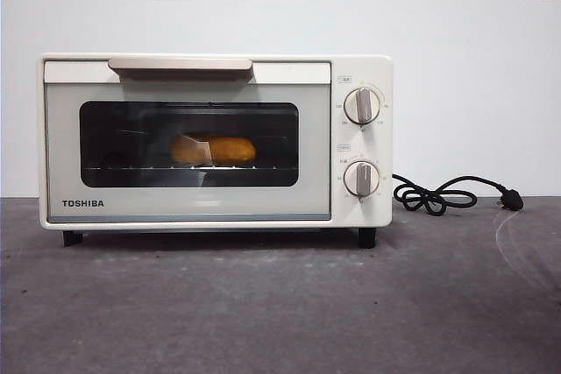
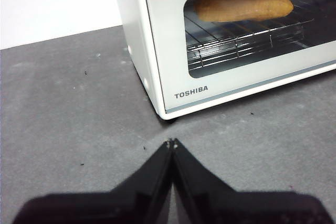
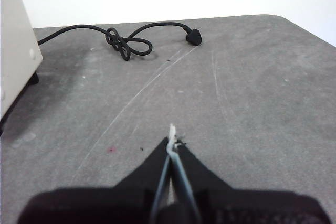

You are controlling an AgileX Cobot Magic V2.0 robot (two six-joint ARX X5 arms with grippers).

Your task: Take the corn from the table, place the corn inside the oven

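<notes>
We see a cream-white oven (image 1: 202, 203) with dark glass, beige handle (image 1: 180, 65), and yellow-orange corn (image 1: 215, 150). The counter (image 1: 280, 304) is mottled dark grey; the cord (image 1: 443, 194) is black.

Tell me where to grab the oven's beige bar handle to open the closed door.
Grip the beige bar handle mid-span, coming from the front with jaws above and below it. It runs level along the top of the cream-white oven door, standing proud, so a centred pull likely avoids twisting.

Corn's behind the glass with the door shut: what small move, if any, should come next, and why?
Probably none beyond holding both arms parked: the corn lies on the rack inside the closed oven, and the left gripper and right gripper are shut, empty, over bare table.
</notes>
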